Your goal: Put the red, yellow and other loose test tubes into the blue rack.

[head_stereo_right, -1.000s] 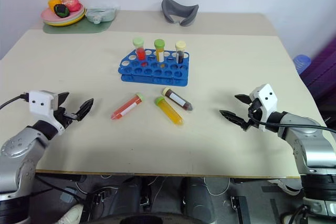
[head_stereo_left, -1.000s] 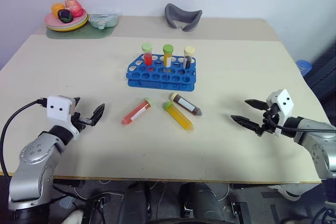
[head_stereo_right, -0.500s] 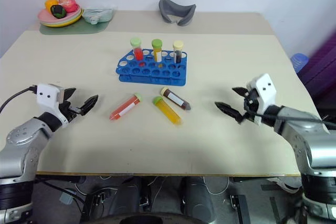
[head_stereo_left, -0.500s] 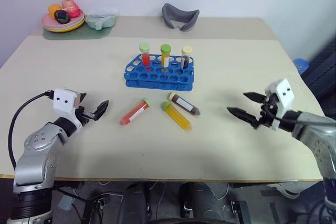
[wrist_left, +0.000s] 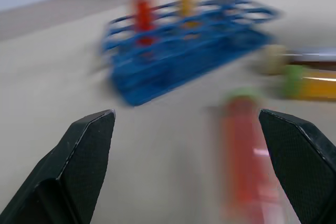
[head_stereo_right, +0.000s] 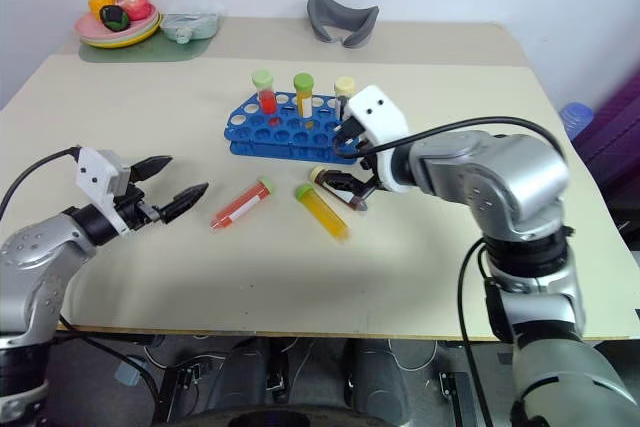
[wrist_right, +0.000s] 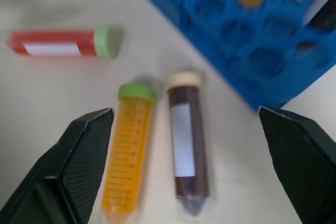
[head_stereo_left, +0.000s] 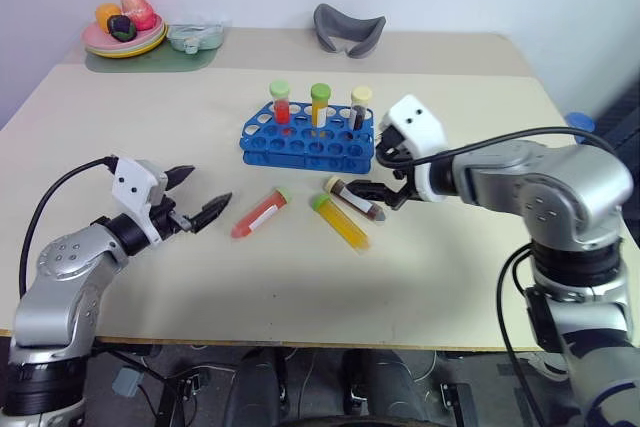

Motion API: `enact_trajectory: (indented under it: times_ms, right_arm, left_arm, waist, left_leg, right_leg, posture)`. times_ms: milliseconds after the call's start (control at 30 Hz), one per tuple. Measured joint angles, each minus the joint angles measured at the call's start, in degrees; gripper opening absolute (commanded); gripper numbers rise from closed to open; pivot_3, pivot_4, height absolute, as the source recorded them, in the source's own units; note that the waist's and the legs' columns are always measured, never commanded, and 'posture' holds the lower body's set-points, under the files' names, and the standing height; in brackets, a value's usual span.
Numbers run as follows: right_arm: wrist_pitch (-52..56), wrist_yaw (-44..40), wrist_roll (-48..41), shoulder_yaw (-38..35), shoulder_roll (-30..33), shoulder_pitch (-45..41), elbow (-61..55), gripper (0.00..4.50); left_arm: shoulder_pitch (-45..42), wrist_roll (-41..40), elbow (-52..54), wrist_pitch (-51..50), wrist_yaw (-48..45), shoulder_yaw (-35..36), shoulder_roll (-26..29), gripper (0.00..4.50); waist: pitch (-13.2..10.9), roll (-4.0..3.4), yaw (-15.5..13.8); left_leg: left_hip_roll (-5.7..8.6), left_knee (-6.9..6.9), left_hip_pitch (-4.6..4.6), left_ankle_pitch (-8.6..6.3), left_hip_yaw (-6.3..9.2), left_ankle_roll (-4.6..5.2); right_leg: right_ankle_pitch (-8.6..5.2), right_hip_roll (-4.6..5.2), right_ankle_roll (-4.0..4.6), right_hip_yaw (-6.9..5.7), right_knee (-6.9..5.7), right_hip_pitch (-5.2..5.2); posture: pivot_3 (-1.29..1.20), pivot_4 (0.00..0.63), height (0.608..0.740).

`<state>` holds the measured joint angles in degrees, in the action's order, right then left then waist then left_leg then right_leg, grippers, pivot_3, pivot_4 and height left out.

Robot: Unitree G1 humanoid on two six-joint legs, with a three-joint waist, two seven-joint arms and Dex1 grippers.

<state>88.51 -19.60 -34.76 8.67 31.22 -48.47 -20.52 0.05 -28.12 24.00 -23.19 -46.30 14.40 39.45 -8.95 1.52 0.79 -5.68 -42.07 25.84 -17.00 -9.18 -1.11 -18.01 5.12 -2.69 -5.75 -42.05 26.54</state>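
Right tool (head_stereo_left: 383, 179) open, empty, over dark tube (head_stereo_left: 354, 198); left tool (head_stereo_left: 198, 197) open, empty, near red tube (head_stereo_left: 259, 213) on bench (head_stereo_left: 470, 257).

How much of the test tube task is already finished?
Done: three capped tubes stand in the blue plastic rack. In hand: nothing; the open right gripper hovers over the dark brown tube, the left gripper is open. Left: that one, the red tube and the yellow tube.

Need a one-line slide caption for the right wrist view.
Open right gripper hovers over yellow tube and dark tube, beside the blue rack.
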Motion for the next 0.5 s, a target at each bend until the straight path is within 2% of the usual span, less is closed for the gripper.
enact_trajectory:
  times_ms: [200,500]
  right_arm:
    - [1.0,0.5,3.1,3.2,-1.9,-1.9,6.2,4.50]
    - [-2.0,-1.8,6.5,9.6,-1.6,-2.6,9.6,4.50]
  left_arm:
    - [6.3,-1.8,8.5,0.6,-4.5,-4.2,1.0,4.45]
    - [9.5,-0.3,9.0,3.3,-3.9,-7.8,-1.3,4.45]
  waist:
    - [0.0,-0.04,0.3]
    - [0.0,-0.05,0.2]
  left_leg:
    - [-0.02,0.01,-0.02,0.03,0.02,-0.05]
    - [-0.02,0.01,0.00,0.01,0.02,-0.03]
  right_leg:
    - [0.00,-0.10,0.00,-0.01,-0.02,0.01]
    - [0.00,-0.09,-0.01,-0.01,-0.01,0.02]
  posture:
    - [0.00,0.150,0.679]
    - [0.00,0.150,0.679]
